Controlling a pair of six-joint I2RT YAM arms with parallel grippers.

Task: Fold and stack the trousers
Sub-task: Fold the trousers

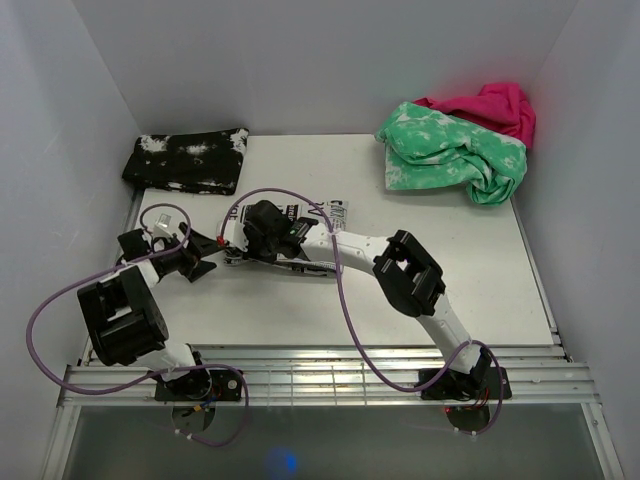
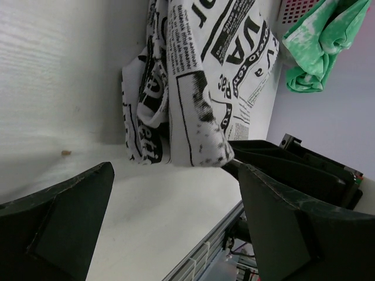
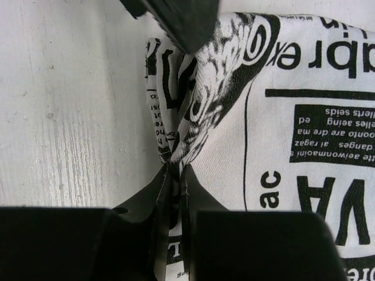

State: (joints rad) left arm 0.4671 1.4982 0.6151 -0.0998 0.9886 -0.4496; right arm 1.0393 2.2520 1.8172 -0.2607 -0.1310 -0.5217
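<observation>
The right gripper [image 3: 174,175] is clamped narrow on a bunched edge of the trousers [image 3: 281,117], which lie folded on the table [image 1: 500,270], left of centre. The left gripper [image 2: 176,170] stands just beside the same bundle, jaws spread wide and gripping nothing.

The trousers [image 1: 335,213] are laid in the middle of the bench [image 1: 300,310]; a folded garment [image 1: 188,160] is set at the far left corner, a bunched garment [image 1: 455,160] at the far right.
</observation>
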